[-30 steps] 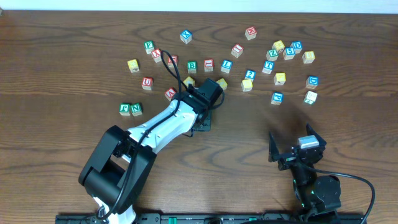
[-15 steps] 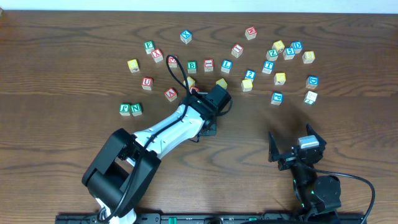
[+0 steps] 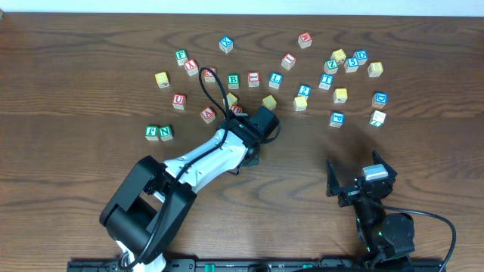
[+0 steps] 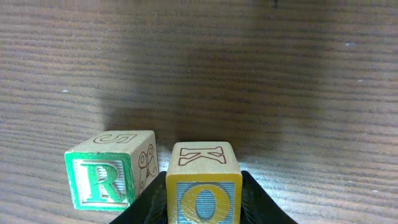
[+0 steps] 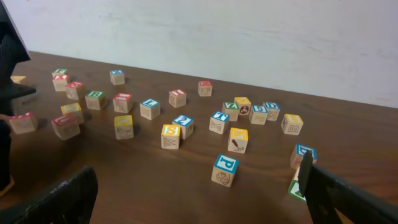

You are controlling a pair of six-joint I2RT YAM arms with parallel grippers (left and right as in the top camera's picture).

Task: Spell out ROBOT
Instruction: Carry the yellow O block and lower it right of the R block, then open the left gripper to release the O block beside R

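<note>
Left gripper (image 4: 203,208): narrowed around the yellow-faced O cube (image 4: 203,200), with its dark fingers (image 4: 256,202) pressed against both sides of the cube.
O cube position: low over the table (image 4: 298,74), just beside the green-faced R cube (image 4: 99,180) and on its right in the wrist camera's view. Whether the two cubes touched could not be told.
Just changed: over the last second the left arm (image 3: 204,151) slid slightly nearer in the overhead view. Its grip stayed the same and the loose cubes did not move.
Meaning for the task: this looked like the O being lined up as the second letter, beside the R (a judgement, since it had not been let go).
B cube (image 3: 234,78): green-faced, in the far row, just beyond the arm's wrist and not yet collected.
Other letters: a second yellow cube and a blue T were still needed. The T could not be picked out among the scattered cubes.
Right gripper (image 3: 354,175): spread wide and holding nothing, at the near right, well apart from every cube.
</note>
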